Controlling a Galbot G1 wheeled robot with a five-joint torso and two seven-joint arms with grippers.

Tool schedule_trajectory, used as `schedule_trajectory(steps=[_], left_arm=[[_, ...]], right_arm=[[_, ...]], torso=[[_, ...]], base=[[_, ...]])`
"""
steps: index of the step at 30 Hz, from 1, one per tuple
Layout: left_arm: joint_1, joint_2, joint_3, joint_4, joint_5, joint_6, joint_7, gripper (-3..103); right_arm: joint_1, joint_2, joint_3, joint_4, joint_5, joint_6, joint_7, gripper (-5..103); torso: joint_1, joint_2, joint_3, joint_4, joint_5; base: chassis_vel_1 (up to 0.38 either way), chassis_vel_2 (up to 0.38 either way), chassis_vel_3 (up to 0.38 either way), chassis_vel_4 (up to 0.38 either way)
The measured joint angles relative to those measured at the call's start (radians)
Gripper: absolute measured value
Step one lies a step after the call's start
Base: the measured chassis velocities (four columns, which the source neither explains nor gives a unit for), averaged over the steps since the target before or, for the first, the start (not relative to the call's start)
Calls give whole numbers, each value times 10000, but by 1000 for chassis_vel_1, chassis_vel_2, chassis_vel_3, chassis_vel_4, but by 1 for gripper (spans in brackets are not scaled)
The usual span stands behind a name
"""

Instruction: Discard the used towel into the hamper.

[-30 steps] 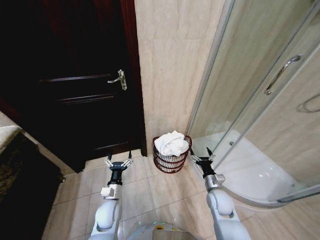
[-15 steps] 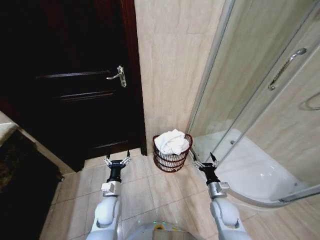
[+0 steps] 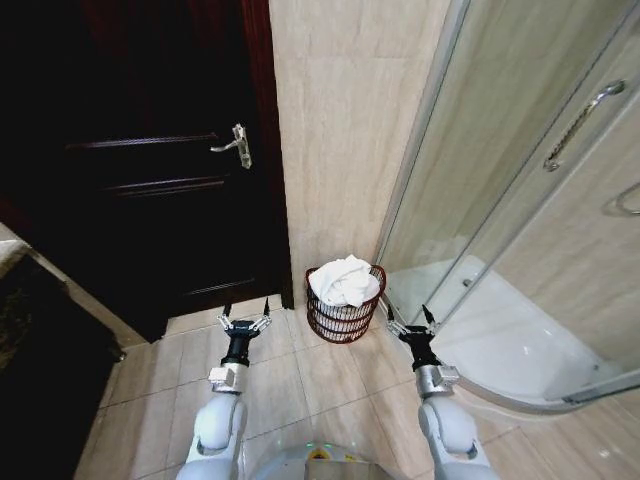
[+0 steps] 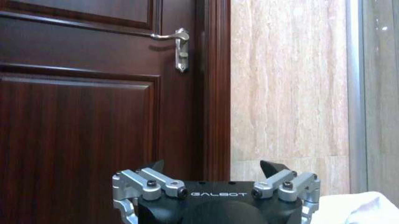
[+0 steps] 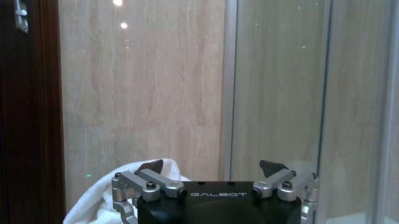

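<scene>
Both grippers beside hamper point(image 3: 344, 318), apart.

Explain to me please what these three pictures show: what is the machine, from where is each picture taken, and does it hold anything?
This is a wheeled robot with two arms in a bathroom. The wide picture comes from a camera on its head, looking down at the tiled floor. There you see the left gripper and the right gripper, both low above the floor, with jaws open and holding nothing. Between them, against the wall, stands the hamper, a dark openwork basket, with a white towel heaped in it. To the left is a dark wooden door; to the right is a glass shower cabin.

The other two pictures come from cameras on each wrist, looking past the open jaws toward the door and wall.
</scene>
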Motion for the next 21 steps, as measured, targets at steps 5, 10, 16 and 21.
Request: schedule_trajectory(steps=[5, 10, 16, 21], left_arm=[[48, 0, -55, 0, -53, -54, 51, 100], [14, -1, -90, 0, -65, -68, 60, 100], [9, -1, -69, 41, -39, -141, 74, 100], [-39, 3, -71, 111, -39, -275, 119, 100]], right_arm=[[26, 6, -23, -102, 11, 4, 7, 100], [31, 8, -38, -108, -20, 16, 5, 100], [2, -9, -52, -100, 12, 50, 4, 100], [21, -43, -10, -181, 342, 316, -86, 100]], torso=[[-91, -213, -122, 1, 1], [-189, -442, -252, 0, 1], [-298, -713, -414, 0, -1], [-358, -857, -499, 3, -5]], base=[[0, 0, 0, 0], [16, 25, -18, -15], [91, 114, -109, -106], [117, 136, -139, -120]])
